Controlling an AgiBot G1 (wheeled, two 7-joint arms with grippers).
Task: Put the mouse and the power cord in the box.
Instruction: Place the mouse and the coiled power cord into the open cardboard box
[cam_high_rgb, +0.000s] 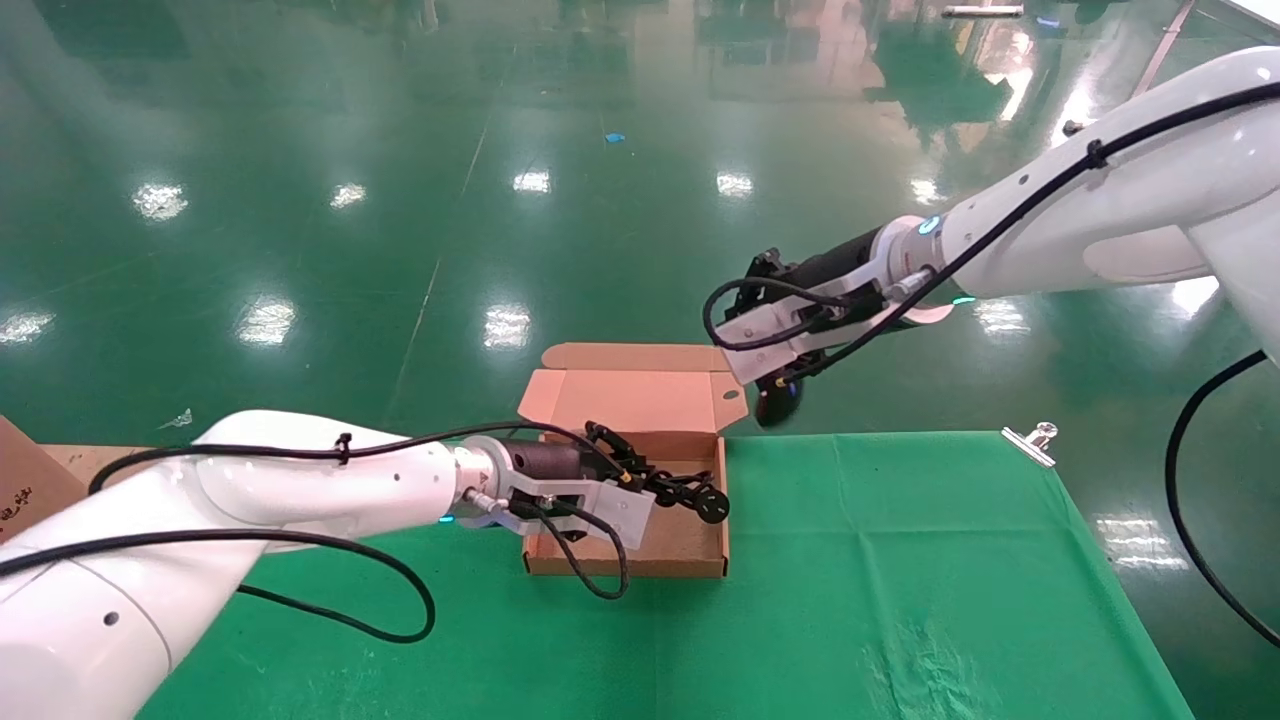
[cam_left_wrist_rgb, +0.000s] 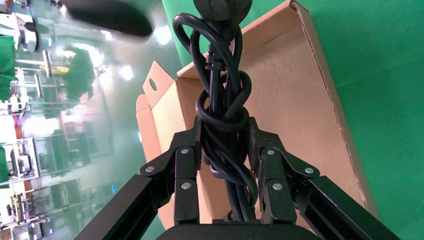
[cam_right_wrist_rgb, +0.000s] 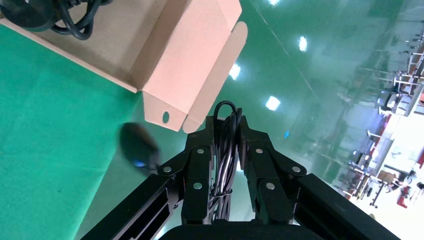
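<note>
The box (cam_high_rgb: 700, 550) lies open on the green cloth, its lid (cam_high_rgb: 640, 385) folded back over the table's far edge. My left gripper (cam_high_rgb: 640, 470) hovers over the box, shut on the bundled power cord (cam_left_wrist_rgb: 222, 90); the plug (cam_high_rgb: 712, 505) hangs just over the box floor (cam_left_wrist_rgb: 290, 75). Off the box's far right corner, my right gripper (cam_high_rgb: 762, 285) is shut on the mouse's thin bundled cable (cam_right_wrist_rgb: 226, 135). The black mouse (cam_high_rgb: 778, 403) dangles below it, blurred, beside the lid's flap (cam_right_wrist_rgb: 165, 112), its blue light showing (cam_right_wrist_rgb: 137, 162).
A green cloth (cam_high_rgb: 900, 560) covers the table, with its far edge just behind the box. A metal clip (cam_high_rgb: 1030, 442) sits at the cloth's far right corner. Another cardboard piece (cam_high_rgb: 30, 480) lies at the left edge.
</note>
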